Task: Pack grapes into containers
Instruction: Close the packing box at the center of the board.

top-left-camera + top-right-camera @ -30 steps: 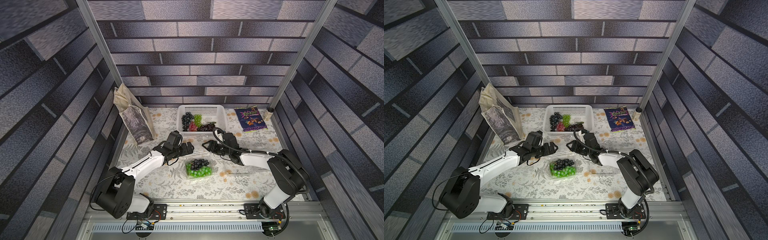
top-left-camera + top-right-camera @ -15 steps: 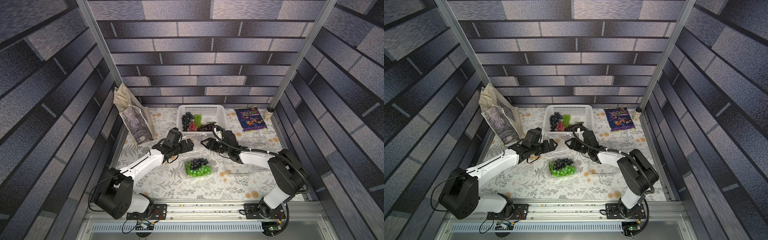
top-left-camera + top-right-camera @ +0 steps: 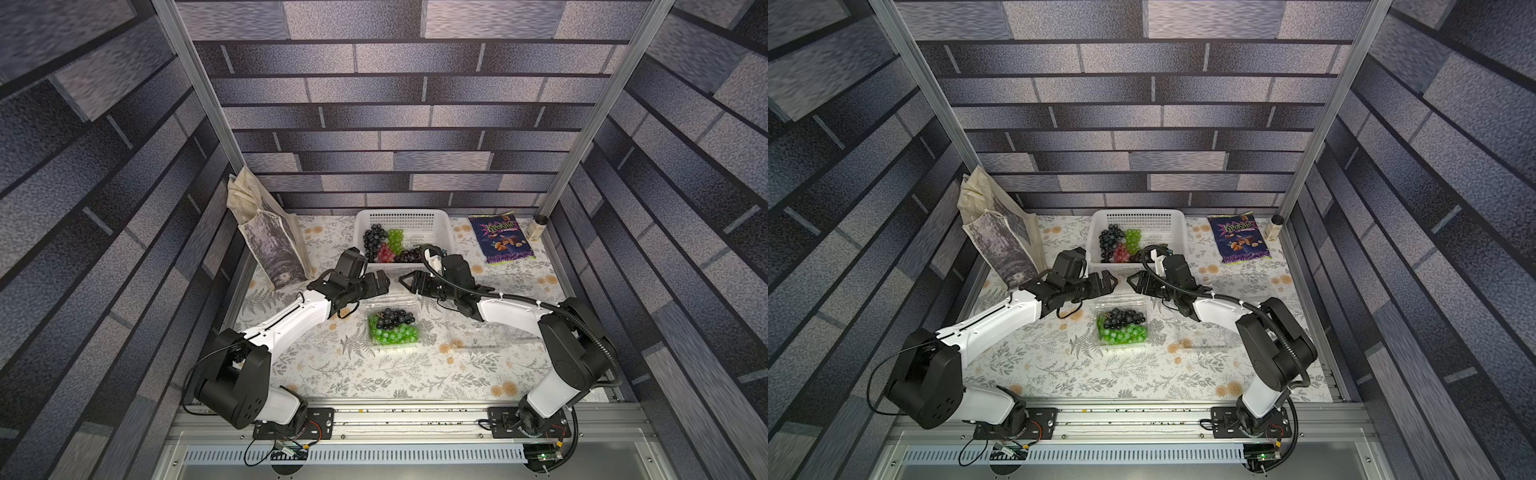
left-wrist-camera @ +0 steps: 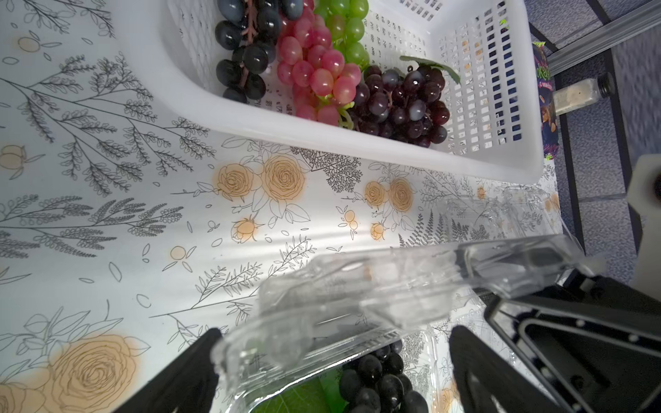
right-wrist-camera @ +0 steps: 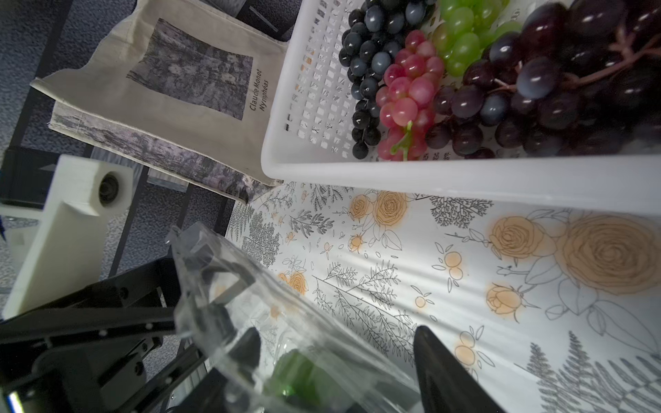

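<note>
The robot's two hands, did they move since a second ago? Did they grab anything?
Yes. The left gripper and the right gripper both slid a little toward the white basket. Their jaws stand open at the box's clear lid, clamping nothing. The packed grapes, the basket's bunches, the cloth bag and the snack packet stayed put.

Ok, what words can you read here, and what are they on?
"Claude Monet": on the cream cloth tote bag, beside its grey print.
"Nymphéas": the next line on that bag.
Purple foil snack packet: its lettering is too small and stylised to read.
</note>
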Motion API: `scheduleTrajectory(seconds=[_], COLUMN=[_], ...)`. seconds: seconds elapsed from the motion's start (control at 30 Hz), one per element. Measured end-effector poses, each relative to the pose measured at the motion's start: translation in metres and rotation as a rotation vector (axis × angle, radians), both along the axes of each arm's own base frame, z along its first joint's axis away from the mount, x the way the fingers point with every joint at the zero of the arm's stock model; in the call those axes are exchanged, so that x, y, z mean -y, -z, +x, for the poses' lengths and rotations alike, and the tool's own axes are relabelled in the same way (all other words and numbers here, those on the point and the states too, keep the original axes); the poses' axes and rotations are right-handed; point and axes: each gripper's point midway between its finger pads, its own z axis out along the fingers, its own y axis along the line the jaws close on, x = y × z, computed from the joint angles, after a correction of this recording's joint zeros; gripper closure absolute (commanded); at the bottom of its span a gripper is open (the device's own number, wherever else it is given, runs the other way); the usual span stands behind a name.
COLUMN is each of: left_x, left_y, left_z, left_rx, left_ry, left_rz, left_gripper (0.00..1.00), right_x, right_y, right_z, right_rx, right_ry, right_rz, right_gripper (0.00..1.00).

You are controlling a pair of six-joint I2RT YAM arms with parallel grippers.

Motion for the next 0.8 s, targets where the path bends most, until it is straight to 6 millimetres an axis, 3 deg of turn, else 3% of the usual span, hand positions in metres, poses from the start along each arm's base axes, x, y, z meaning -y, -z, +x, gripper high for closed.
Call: scheduleTrajectory(seconds=[0.17, 0.37, 0.8], left_x=[-0.003, -0.008, -0.022], left_y=[-0.007, -0.025, -0.070], left_z=[0.002, 0.005, 0.015], left_rx=[0.009, 0.040, 0.123], left_ry=[0.000, -0.003, -0.029], left_rz=[-0.030, -0.070, -0.129], left_gripper=[0.00, 0.00, 0.00], right_x=[-0.005, -0.012, -0.020], right_y=[-0.011, -0.023, -0.029], right_z=[0.001, 0.001, -0.010], right_rx=[0.036, 0.073, 0.080], right_ry=[-0.035, -0.074, -0.160], right_rz=[0.008, 0.025, 0.052], right_gripper=[0.21, 0.20, 0.21])
